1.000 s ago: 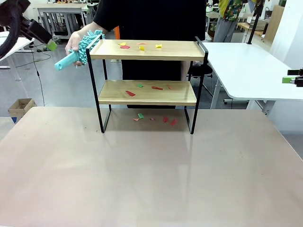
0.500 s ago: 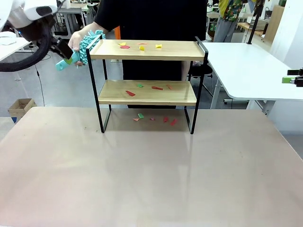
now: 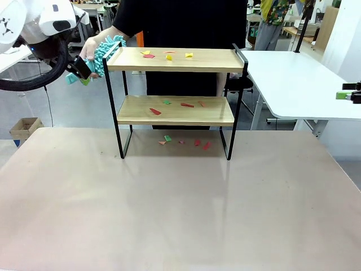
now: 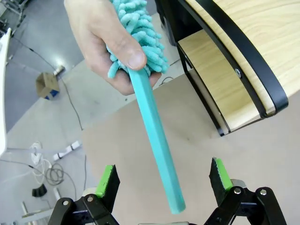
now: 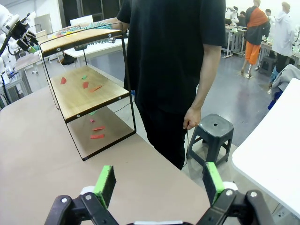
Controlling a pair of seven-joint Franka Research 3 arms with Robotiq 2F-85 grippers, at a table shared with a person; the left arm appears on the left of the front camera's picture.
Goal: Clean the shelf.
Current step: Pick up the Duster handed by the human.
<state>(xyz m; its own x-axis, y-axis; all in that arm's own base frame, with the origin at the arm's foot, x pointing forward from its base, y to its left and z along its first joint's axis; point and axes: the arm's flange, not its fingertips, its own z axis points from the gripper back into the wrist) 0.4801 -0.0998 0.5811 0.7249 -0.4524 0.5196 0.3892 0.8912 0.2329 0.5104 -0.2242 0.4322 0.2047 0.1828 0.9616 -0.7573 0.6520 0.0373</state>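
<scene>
The shelf (image 3: 175, 59) stands at the far side of the table, with coloured paper scraps (image 3: 168, 55) on both boards and on the table under it. At its left end a person's hand (image 3: 89, 49) holds out a teal fluffy duster (image 3: 103, 53). My left gripper (image 3: 79, 72) is at the duster's handle. In the left wrist view the handle (image 4: 157, 140) points down between the left gripper's (image 4: 164, 180) green pads, which stand apart on either side without touching it. My right gripper (image 5: 157, 180) is open and holds nothing, off the table's right side, facing the shelf (image 5: 89, 91).
The person in black stands behind the shelf. The tan table (image 3: 180, 214) in front of the shelf is bare. A white table (image 3: 299, 84) stands at the right, a cardboard box (image 3: 23, 127) on the floor at the left, and a stool (image 5: 213, 133) beside the person.
My left arm has swung in from the far left to the duster's handle, and its jaws now straddle the handle's end. The hand, the shelf and the right arm stay put.
</scene>
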